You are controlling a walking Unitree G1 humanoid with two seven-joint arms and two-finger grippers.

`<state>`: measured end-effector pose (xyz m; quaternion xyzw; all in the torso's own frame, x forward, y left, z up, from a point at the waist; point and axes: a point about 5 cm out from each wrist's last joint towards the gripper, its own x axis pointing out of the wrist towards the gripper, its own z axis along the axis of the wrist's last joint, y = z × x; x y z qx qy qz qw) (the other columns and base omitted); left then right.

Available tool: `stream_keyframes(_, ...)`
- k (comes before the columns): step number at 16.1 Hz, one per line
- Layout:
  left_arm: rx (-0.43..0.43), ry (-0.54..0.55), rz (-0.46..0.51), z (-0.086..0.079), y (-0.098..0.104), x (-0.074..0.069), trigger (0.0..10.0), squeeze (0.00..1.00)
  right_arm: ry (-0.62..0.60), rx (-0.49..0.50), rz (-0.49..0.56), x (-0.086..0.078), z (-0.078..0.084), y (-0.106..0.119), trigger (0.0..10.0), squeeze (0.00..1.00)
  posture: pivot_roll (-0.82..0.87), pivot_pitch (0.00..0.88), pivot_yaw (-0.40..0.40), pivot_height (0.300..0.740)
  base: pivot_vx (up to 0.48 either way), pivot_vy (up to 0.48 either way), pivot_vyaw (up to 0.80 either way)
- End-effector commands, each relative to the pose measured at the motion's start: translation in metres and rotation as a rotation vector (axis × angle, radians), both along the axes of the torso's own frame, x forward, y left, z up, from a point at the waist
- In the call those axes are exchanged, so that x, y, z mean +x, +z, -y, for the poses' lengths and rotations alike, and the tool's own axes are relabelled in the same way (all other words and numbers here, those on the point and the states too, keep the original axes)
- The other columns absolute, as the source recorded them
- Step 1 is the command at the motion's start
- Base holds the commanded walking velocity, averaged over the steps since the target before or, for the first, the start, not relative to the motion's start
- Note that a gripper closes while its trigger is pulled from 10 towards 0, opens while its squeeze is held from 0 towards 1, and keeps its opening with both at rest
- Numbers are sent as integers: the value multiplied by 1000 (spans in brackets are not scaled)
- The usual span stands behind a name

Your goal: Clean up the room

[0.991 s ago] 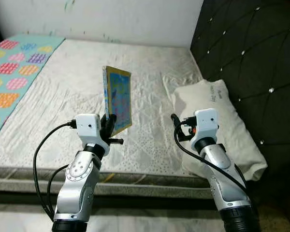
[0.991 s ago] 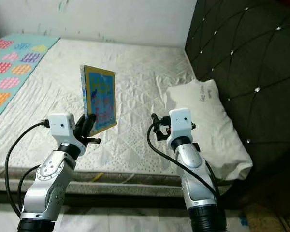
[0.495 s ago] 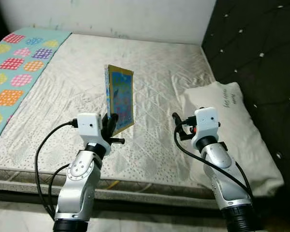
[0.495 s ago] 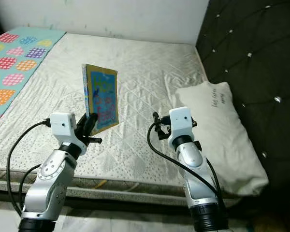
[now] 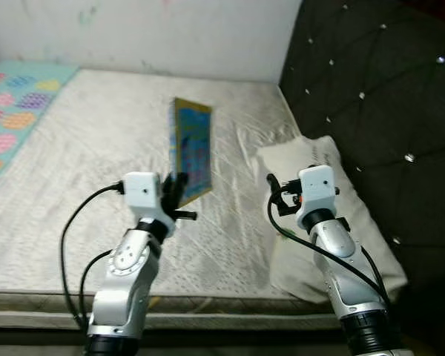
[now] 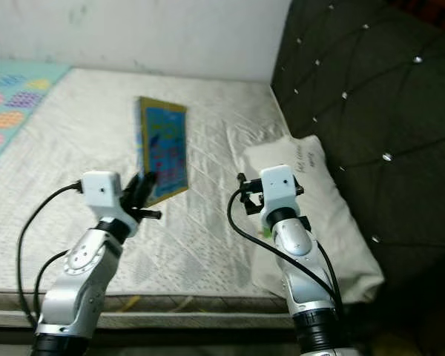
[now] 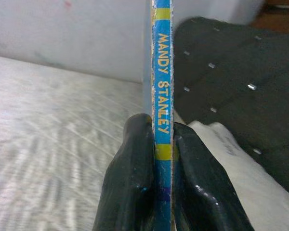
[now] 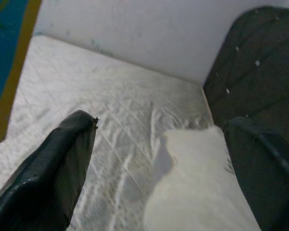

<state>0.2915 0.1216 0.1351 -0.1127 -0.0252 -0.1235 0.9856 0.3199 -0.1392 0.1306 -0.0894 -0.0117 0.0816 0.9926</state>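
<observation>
Head views: the whole scene has slid sideways since half a second ago, so the camera has turned toward the headboard [image 5: 371,89]; the patterned blanket [image 5: 7,96] is now cut off at the far left edge and the pillow [image 5: 319,215] sits nearer the middle; the book [image 5: 190,150] has kept its place against the left gripper [image 5: 173,194], held upright above the bed [image 5: 96,148], well clear of the mattress; the right gripper [image 5: 276,194] hovers empty over the pillow's near edge. My reading is that the robot is turning with the book in hand, moving closer to the bed with it.

Left wrist view: the jaws are closed tight on the book's lower spine [image 7: 162,96], one black finger [image 7: 132,173] pressed against each side; the spine stands vertical, so the grip looks firm.

Right wrist view: the jaws stand wide apart with nothing between them; the mattress and pillow lie below, and the book's yellow-bordered cover [image 8: 5,57] shows at the side.
</observation>
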Motion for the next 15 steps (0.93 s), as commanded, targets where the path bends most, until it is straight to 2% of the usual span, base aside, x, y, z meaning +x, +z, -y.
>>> stream_keyframes(1,7,8,51,-1,11,1,10000,0,-6,-2,17,2,1,4,10000,0,13,12,-66,740,289,0,0)
stream_keyframes(7,16,8,50,-1,10,2,10000,0,-10,-7,19,3,2,3,10000,0,11,11,-63,740,304,0,0)
stream_keyframes(9,6,16,50,0,11,2,10000,0,-18,20,2,3,3,1,10000,0,12,11,-63,740,124,0,0)
stream_keyframes(15,18,35,41,-1,9,3,10000,0,-28,37,-5,3,5,-1,10000,0,10,10,-63,740,0,0,-709)
